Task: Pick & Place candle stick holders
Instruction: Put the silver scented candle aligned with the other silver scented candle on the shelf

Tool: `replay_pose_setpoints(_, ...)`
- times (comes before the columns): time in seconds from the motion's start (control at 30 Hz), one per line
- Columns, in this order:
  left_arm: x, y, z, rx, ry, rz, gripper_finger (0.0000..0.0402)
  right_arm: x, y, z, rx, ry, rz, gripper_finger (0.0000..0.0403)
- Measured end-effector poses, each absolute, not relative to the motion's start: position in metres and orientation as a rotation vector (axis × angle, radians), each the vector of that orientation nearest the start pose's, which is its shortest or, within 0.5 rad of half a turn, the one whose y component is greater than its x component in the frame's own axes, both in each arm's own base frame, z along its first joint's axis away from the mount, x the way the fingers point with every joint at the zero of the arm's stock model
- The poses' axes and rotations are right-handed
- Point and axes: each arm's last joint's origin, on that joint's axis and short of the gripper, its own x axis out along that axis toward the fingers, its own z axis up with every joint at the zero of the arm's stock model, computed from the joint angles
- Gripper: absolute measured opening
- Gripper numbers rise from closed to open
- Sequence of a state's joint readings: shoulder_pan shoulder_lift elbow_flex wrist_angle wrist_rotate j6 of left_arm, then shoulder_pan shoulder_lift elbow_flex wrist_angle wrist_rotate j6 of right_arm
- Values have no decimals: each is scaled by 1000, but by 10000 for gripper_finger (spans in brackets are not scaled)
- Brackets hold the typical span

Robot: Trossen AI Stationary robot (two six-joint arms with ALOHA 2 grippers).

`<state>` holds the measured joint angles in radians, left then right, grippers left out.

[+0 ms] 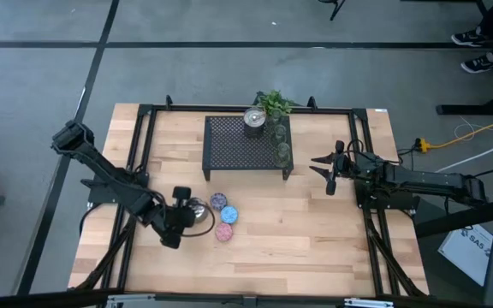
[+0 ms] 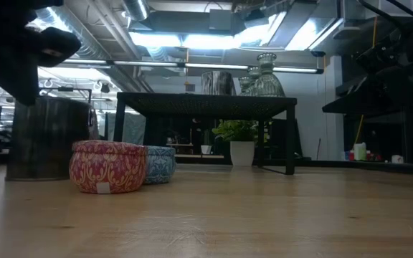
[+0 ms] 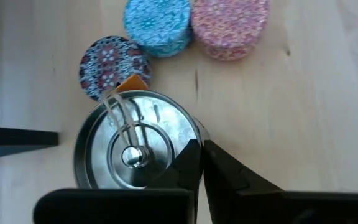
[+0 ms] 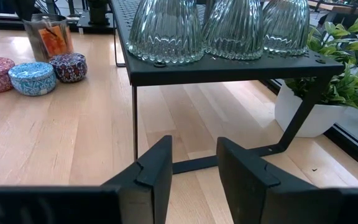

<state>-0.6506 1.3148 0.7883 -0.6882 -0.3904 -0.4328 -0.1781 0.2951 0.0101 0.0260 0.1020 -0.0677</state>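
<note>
The worktop (image 1: 315, 248) carried a black mesh rack (image 1: 238, 145) at its far middle, with one silver candle stick holder (image 1: 254, 118) and three clear glass cups (image 4: 229, 28) already on its top and a small potted plant (image 1: 274, 103) just behind it. Near the front left stood the second silver holder (image 3: 132, 146), with the purple tin (image 3: 114, 65), blue tin (image 3: 157, 25) and pink tin (image 3: 229, 28) clustered just beside it.

The left tool (image 3: 201, 165) had its fingers pinched together on the silver holder's rim, one inside the cup and one outside. Judged from this grip, the lift should go straight up and slowly, since a thin rim pinch on a shiny wall could let the cup swing or slip, and the purple tin stood close enough to be knocked. The right tool (image 4: 191, 165) waited, partly open and empty, beside the rack's right end.

Hidden or uncertain: the left wrist view cut off the holder's near edge, so how deeply the inner finger sat could not be told; an orange tag outside the cup was only partly visible; the low view showed the purple tin not at all.
</note>
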Motion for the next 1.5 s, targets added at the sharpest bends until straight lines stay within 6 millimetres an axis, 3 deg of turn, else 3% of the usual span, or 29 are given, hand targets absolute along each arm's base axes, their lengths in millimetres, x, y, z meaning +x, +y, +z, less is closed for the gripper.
replay_pose_setpoints(0.33, 188, -121, 208, 274, 1122, 34, 3, 110, -23, 144, -57, 269, -270, 128)
replay_pose_setpoints(0.6, 191, -123, 235, 321, 1122, 33, 2, 110, -23, 144, -57, 269, -270, 128)
replay_pose_setpoints(0.93, 212, -122, 286, 367, 982, -50, 2, 110, -23, 144, -57, 269, -270, 128)
replay_pose_setpoints(1.17, 227, -107, 319, 443, 902, -74, 2, 110, -23, 144, -57, 269, -270, 128)
replay_pose_setpoints(1.5, 244, -67, 343, 522, 876, -31, 2, 110, -23, 144, -57, 269, -270, 128)
